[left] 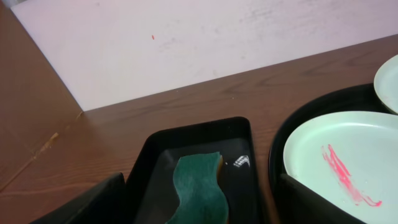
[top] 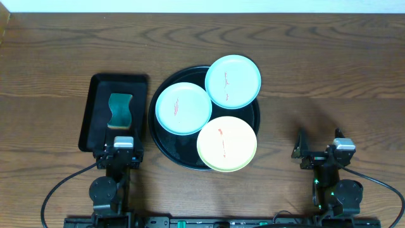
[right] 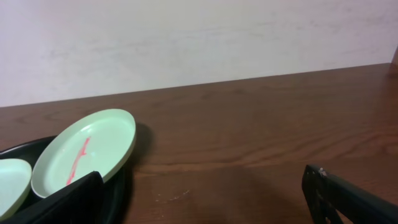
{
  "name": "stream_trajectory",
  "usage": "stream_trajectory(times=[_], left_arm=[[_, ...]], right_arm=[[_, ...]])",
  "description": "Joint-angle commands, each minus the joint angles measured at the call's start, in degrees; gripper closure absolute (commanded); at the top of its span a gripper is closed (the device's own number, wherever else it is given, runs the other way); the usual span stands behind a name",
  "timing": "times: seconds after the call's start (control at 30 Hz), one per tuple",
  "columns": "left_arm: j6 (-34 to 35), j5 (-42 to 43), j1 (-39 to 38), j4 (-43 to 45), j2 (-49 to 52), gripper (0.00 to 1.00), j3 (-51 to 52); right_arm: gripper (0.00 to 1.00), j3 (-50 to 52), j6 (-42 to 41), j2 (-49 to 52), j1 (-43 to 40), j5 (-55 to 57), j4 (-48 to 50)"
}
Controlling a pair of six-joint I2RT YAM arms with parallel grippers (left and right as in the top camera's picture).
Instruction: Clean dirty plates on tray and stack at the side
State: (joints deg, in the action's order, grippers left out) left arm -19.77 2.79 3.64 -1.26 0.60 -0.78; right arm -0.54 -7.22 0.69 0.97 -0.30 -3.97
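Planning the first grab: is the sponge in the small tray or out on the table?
In. The sponge lies inside the small tray, within its raised rim.

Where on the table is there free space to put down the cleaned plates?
Bare table lies right of the round tray, as far as the right gripper, and along the far edge. Crowded: the three plates fill the tray, and the gap to the rectangular tray is narrow.

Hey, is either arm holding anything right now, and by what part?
Nothing is held. The left gripper and right gripper both have open, empty jaws. The sponge lies free in the rectangular tray.
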Motion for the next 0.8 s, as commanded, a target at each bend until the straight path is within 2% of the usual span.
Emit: stream_trajectory(times=[0.0, 0.4, 0.47, 0.67, 0.77], left_arm=[[-0.76, -0.5, -0.09, -2.58, -0.37, 0.24, 0.55], [1.11, -0.48, -0.09, -2.51, -0.37, 0.23, 0.44], [4.92, -0.5, -0.09, -2.56, -0.37, 0.23, -0.11], [22.93, -0.44, -0.09, -2.58, 2.32, 0.24, -4.22], [24.61, 0.79, -0.09, -2.64, 5.79, 0.23, -7.5]], right_arm=[[0.01, 0.22, -0.44, -0.31, -0.5, -0.66, 0.13], [0.01, 0.09, -0.46, -0.31, -0.5, -2.08, 0.42], [0.01, -0.33, -0.44, -0.31, -0.52, -3.04, 0.39], [0.01, -3.96, -0.42, 0.24, -0.5, -4.74, 0.09], [0.01, -6.84, -0.42, 2.56, -0.5, -4.72, -0.5]])
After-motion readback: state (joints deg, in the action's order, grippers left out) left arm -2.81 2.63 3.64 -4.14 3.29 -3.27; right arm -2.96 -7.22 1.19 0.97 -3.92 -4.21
